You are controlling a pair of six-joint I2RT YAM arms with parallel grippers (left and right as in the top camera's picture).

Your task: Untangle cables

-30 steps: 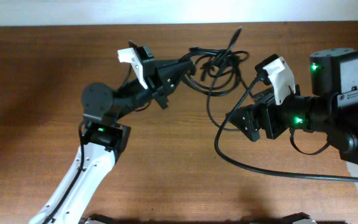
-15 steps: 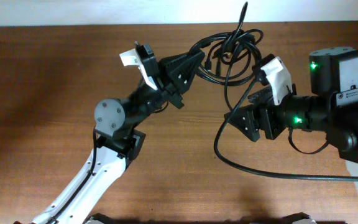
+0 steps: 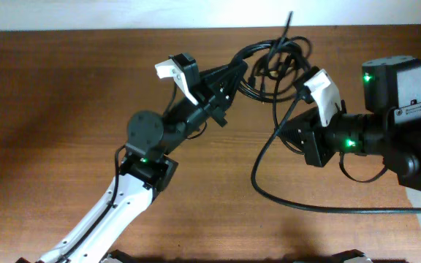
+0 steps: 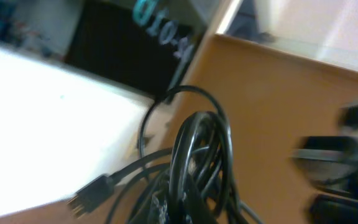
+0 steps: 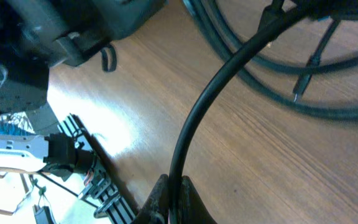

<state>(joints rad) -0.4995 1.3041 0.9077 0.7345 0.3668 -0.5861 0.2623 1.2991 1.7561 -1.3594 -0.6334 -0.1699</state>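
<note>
Quick update vs ~1 s ago: the left arm has swung right & a bit toward the far edge, elbow moving w/ it. Left gripper (image 3: 234,73) is clamped on the left side of the bundle (image 3: 272,62), and the bundle went along for the ride. It's now further right and nearer the far edge of the surface (image 3: 50,109), w/ one loose end poking past that edge. The loops also look rounder and more open; before they were flatter.

Left wrist cam is pretty blurry tbh. You can still make out the black coil running down to the bottom of the frame, plus a plug (image 4: 92,194) on a loose lead at lower left.

Right gripper (image 3: 292,133) barely moved, maybe slid a touch right. It's pinched shut on the cable (image 3: 265,186), i.e. the single long one. Right wrist cam shows it coming straight out from btwn the fingers and arcing up toward the bundle. In the overhead, the right wrist cam's own lead curves across the surface & runs off the right side.

The two grippers are nearer each other than a sec ago, since the left one closed the gap.
</note>
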